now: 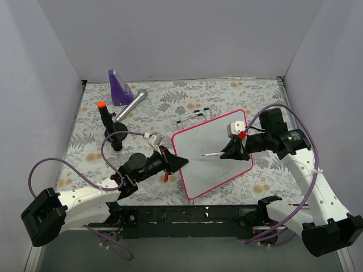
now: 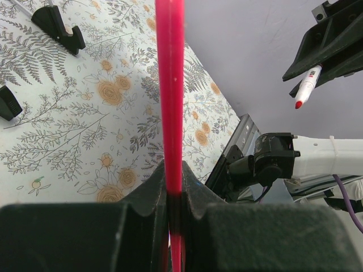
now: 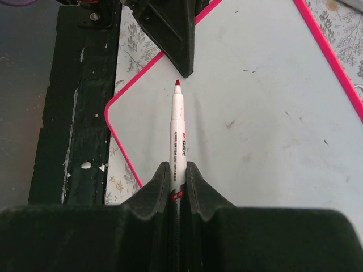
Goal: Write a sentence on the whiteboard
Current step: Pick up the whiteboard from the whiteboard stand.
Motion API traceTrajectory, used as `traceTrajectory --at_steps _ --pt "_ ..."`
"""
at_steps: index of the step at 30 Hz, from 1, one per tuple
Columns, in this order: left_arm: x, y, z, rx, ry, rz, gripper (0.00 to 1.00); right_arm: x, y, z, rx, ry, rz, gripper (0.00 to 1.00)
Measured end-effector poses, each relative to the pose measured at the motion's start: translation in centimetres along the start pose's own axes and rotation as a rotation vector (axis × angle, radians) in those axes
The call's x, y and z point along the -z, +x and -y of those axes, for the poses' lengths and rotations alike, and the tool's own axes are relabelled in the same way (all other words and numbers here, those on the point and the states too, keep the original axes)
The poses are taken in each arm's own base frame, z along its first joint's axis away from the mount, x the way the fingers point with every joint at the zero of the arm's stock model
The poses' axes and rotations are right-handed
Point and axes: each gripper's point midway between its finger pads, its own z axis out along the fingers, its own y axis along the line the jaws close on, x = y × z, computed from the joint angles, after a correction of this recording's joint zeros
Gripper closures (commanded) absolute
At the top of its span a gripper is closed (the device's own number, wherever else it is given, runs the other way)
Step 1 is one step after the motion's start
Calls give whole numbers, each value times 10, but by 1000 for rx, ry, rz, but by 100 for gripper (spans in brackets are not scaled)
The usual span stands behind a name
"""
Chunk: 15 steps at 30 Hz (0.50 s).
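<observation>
Whiteboard (image 1: 211, 167) is held up skewed above centre of floral table cover (image 1: 85, 141), btwn the two arms. L gripper (image 1: 180, 162) is clamped on its pink frame. R gripper (image 1: 226, 154) is clamped on a red marker (image 3: 178, 127), tip over the white face; contact w/ board can't be told.

Both end effectors (image 1: 181, 162) (image 1: 224, 154) closed, facing inward
</observation>
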Motion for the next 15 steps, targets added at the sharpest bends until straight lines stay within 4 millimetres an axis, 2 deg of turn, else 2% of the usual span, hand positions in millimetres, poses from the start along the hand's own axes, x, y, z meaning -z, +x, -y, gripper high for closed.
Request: traceTrajectory --at_steps 15 --pt "0 0 0 0 0 1 100 -4 -1 3 -11 -18 -3 99"
